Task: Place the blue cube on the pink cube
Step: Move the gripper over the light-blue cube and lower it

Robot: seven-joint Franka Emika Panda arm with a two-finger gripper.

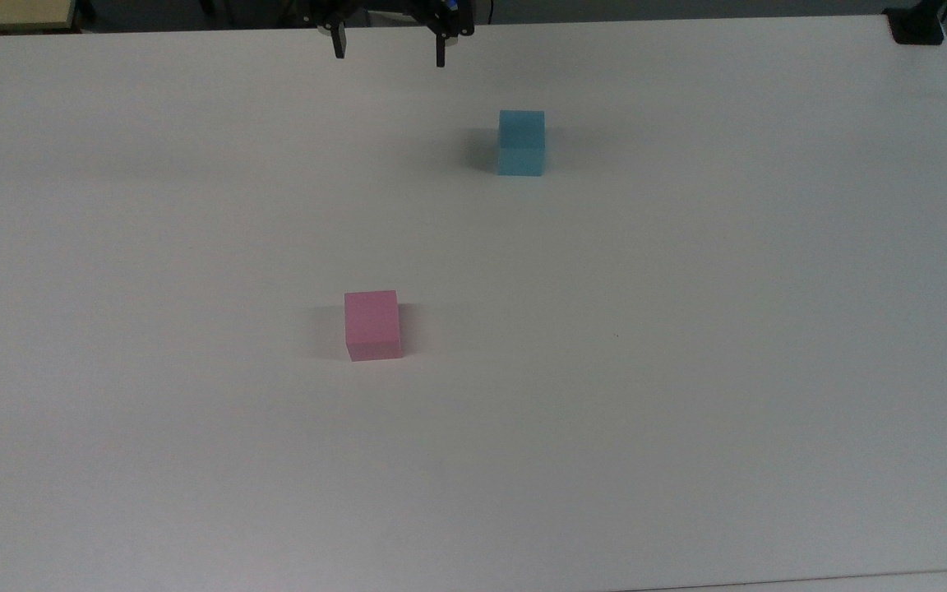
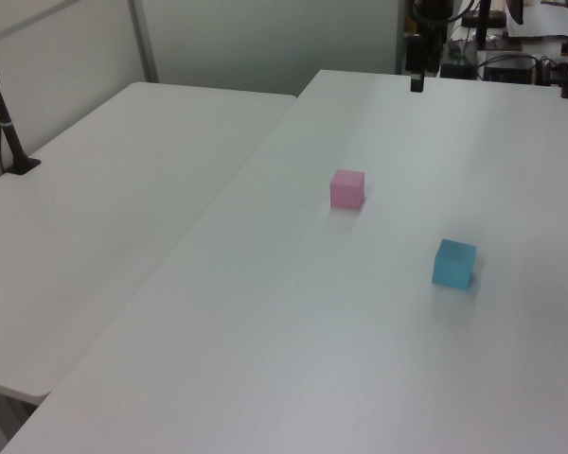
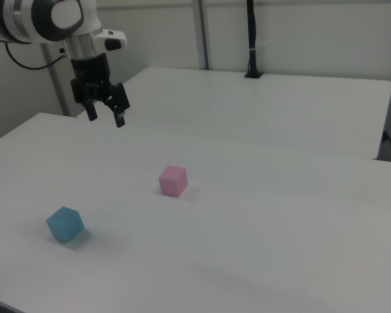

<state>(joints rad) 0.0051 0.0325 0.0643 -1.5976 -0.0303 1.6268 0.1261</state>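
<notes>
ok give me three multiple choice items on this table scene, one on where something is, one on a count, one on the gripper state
1. In the top view, where does the small sky-blue matte cube sit relative to the small pastel pink matte cube?
A. stacked on it
B. apart, up and to the right
C. touching its left face

2. How many cubes stand on the white table?
A. one
B. two
C. three

3. How is the black two-finger gripper?
A. open and empty
B. shut on the pink cube
C. shut on the blue cube

Answers: 1 B, bare table shows between them; 2 B, one blue and one pink; 3 A, the right view shows its fingers spread in the air, above the table and away from both cubes.
</notes>
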